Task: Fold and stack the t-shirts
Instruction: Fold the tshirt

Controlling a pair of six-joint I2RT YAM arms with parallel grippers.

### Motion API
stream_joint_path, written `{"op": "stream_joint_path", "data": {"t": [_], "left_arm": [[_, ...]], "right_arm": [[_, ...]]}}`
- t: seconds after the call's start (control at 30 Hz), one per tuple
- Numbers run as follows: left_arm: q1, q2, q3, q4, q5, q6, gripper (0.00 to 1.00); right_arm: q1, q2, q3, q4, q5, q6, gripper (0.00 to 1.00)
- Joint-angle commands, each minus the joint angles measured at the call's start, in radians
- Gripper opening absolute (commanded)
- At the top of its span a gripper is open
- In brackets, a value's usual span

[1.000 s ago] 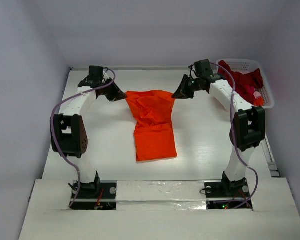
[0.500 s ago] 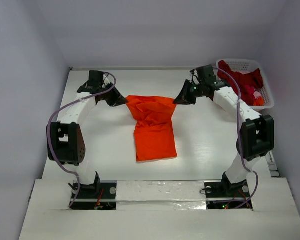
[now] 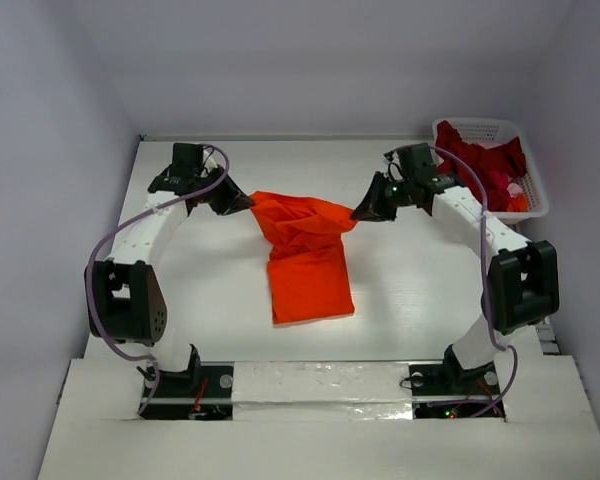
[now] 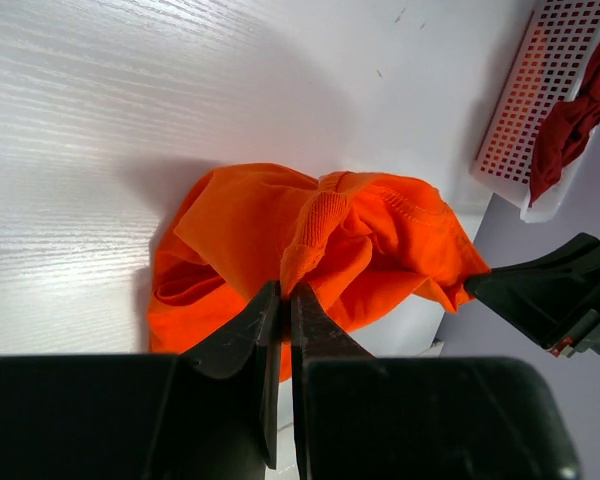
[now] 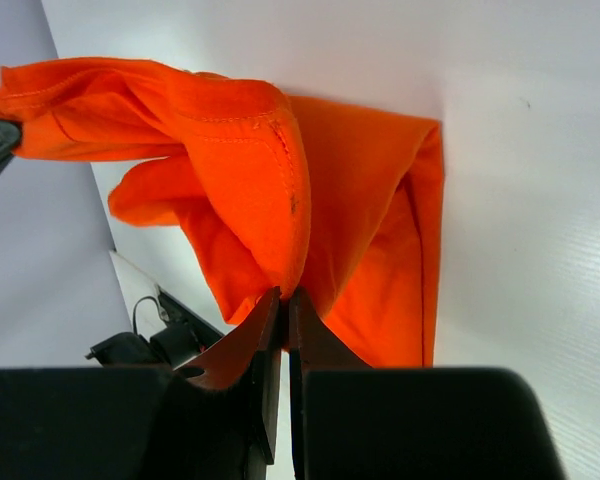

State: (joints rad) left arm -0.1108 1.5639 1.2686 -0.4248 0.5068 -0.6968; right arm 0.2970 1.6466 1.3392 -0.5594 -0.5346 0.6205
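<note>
A bright orange t-shirt [image 3: 308, 255] lies lengthwise mid-table, its far end lifted off the surface and stretched between both grippers. My left gripper [image 3: 246, 202] is shut on the shirt's far left corner; in the left wrist view the orange cloth [image 4: 320, 235] bunches up right at the closed tips of that gripper [image 4: 285, 290]. At the far right corner my right gripper [image 3: 359, 212] is shut on the cloth too, and the right wrist view shows a hemmed fold [image 5: 250, 170] hanging from this gripper [image 5: 284, 294]. Dark red t-shirts [image 3: 488, 163] sit in the basket.
A white latticed basket [image 3: 534, 200] stands at the far right corner of the table, seen also in the left wrist view as a basket [image 4: 525, 100] with dark red cloth. The side walls rise close to the table's left and right edges.
Both grippers have drawn toward the near side with the shirt's far end, which now hangs raised and taut between them, drooping over the flat part. The right arm's elbow swung outward.
</note>
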Motion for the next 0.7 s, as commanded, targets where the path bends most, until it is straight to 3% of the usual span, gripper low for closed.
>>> {"op": "stream_joint_path", "data": {"t": [0.0, 0.33, 0.67], "left_arm": [[-0.001, -0.073, -0.008, -0.014, -0.002, 0.005, 0.00], [-0.030, -0.137, -0.038, -0.066, 0.009, 0.014, 0.00], [-0.041, -0.242, -0.167, -0.100, -0.002, 0.029, 0.00]], "right_arm": [[0.008, -0.073, -0.023, 0.055, -0.002, -0.001, 0.00], [0.027, -0.181, -0.081, 0.020, 0.021, -0.001, 0.00], [0.120, -0.344, -0.204, -0.017, 0.061, 0.031, 0.00]]}}
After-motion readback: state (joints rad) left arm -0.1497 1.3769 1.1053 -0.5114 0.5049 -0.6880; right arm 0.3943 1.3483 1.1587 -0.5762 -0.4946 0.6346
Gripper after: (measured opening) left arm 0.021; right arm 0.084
